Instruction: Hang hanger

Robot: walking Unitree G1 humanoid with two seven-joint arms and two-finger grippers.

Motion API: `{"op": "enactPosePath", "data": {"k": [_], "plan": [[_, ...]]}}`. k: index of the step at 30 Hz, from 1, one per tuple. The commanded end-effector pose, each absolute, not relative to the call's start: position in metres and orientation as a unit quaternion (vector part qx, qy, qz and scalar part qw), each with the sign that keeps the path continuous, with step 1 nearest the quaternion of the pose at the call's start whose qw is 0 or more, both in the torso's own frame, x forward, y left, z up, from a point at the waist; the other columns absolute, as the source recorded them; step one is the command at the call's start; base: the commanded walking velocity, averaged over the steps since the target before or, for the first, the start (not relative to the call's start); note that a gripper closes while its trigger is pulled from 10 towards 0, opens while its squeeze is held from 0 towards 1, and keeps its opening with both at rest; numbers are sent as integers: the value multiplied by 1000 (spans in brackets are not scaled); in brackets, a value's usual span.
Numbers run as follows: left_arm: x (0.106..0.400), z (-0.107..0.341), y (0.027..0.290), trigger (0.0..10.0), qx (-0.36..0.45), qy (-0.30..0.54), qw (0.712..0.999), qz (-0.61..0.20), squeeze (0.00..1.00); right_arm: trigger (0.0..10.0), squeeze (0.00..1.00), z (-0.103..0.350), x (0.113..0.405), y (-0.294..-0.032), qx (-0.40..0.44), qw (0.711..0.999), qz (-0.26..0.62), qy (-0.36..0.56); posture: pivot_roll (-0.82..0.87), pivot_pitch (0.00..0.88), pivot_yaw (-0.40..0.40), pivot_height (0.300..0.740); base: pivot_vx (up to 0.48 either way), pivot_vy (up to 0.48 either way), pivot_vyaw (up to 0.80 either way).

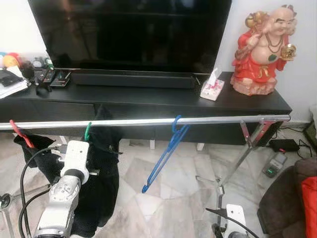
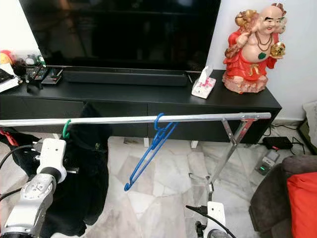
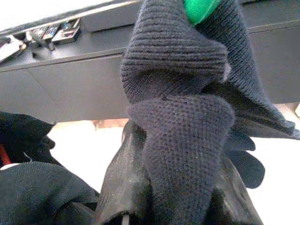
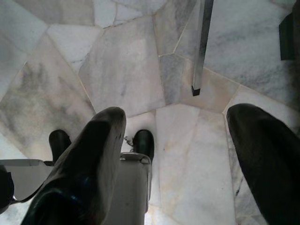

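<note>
one blue hanger (image 1: 165, 154) — on rail (image 1: 148, 121)

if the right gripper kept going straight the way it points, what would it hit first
Most likely the marble floor. The right gripper hangs open and points down at the tiles, with nothing between its fingers. The rack leg stands ahead and off to one side, probably outside its line, though depth is hard to judge.

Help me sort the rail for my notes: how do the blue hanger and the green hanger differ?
The blue hanger hangs bare and tilted; the green hanger carries a dark knit garment. The blue one sits mid-rail, the green one further left, by the left gripper, whose fingers pinch that garment. Both hook over the silver rail.
</note>
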State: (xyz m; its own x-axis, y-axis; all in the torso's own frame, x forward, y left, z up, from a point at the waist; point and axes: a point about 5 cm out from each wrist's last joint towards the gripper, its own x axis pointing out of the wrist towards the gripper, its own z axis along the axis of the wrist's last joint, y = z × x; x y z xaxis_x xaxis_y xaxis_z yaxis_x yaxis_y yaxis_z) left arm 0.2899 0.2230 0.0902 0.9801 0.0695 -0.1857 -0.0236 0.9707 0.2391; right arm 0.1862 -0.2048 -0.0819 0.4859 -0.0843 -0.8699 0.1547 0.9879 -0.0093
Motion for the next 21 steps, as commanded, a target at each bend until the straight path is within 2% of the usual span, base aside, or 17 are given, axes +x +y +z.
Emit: {"op": "enactPosePath", "data": {"k": [1,9,21], "plan": [[301,104,229,10000,134,69,988,38,0,10000,0,-82,185,-206,33,860,-70,504,-29,0,-25,740,0,0,0],[318,101,233,10000,139,92,985,46,0,10000,0,-82,185,-207,33,860,-70,505,-32,0,-25,740,0,0,0],[323,78,227,10000,146,165,975,16,0,10000,0,-82,185,-206,33,859,-69,507,-34,0,-26,740,0,0,0]]}}
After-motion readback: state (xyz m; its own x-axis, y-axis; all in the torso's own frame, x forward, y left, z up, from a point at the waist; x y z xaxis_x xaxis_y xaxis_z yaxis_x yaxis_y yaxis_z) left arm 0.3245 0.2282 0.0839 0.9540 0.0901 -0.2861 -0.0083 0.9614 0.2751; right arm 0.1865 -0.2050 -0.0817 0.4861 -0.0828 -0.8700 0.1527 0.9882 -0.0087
